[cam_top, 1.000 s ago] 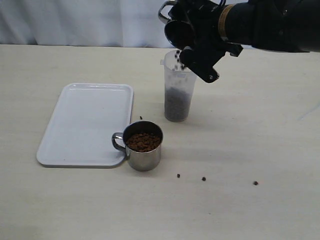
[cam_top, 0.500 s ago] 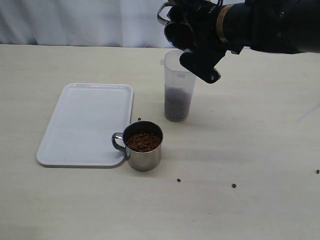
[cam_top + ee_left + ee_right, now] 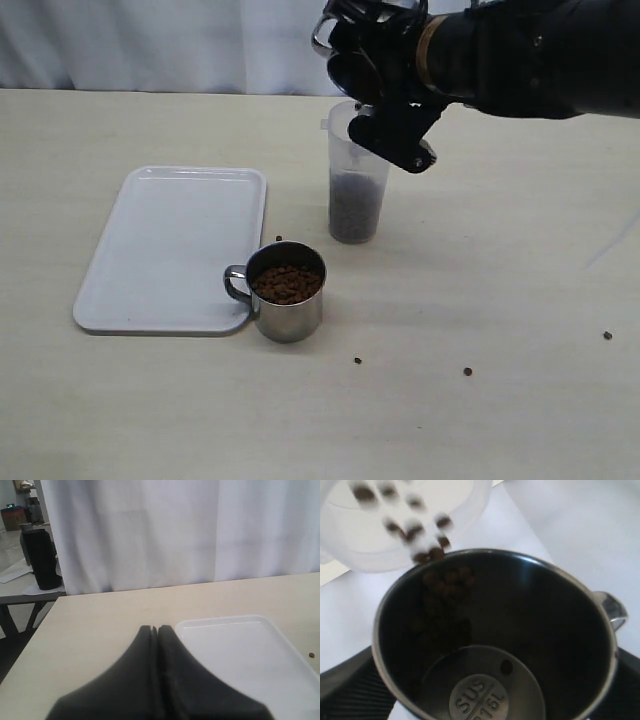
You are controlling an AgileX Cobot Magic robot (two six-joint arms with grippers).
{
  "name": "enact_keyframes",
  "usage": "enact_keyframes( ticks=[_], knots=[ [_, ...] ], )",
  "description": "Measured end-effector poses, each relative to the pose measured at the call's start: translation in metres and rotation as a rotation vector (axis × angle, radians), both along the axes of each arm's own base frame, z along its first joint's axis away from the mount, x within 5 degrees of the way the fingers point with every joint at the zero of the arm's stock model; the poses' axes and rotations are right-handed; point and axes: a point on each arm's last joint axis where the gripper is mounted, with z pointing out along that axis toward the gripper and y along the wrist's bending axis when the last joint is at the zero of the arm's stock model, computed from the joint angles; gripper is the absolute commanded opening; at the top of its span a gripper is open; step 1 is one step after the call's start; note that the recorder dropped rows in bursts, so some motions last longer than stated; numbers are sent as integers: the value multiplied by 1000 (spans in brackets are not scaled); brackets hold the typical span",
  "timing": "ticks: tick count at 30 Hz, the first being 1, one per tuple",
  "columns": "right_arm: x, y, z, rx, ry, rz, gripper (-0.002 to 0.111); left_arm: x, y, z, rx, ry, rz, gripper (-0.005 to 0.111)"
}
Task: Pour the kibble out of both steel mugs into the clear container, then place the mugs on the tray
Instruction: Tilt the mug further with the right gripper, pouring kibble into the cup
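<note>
**Exterior view**
- My right tool (image 3: 378,78): clamped on the held steel mug (image 3: 347,55), which is tipped mouth-down over the clear container (image 3: 356,185) so that the kibble (image 3: 352,215) drops inside.
- Clear container: upright, mid-table toward the far edge, partly filled.
- Second steel mug (image 3: 288,305): upright and full, waiting at the tray's near right corner.
- Tray (image 3: 170,245): toward the left edge of the table (image 3: 520,250), nothing on it.
- Stray pellets (image 3: 467,371): scattered toward the near edge, judged as spill.

**Left wrist view**
- My left tool (image 3: 157,645): jaws pressed together, holding nothing, held level short of the tray, on its near side.

**Right wrist view**
- Mug interior nearly emptied. The last pellets (image 3: 442,587) slide over the lip toward the container mouth.
- Black pads (image 3: 345,690) flank the mug.
</note>
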Motion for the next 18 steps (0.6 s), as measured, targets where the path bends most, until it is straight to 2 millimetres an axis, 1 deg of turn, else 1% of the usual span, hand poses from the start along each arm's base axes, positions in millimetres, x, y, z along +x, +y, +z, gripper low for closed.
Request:
enact_keyframes(
  ticks=[8,15,18],
  knots=[
    [0,-2,1,-12,-8,-48,4,0,0,0,0,0,0,0],
    [-11,11,2,-55,-45,-55,4,0,0,0,0,0,0,0],
    [-12,11,3,-59,-51,-71,4,0,0,0,0,0,0,0]
  ],
)
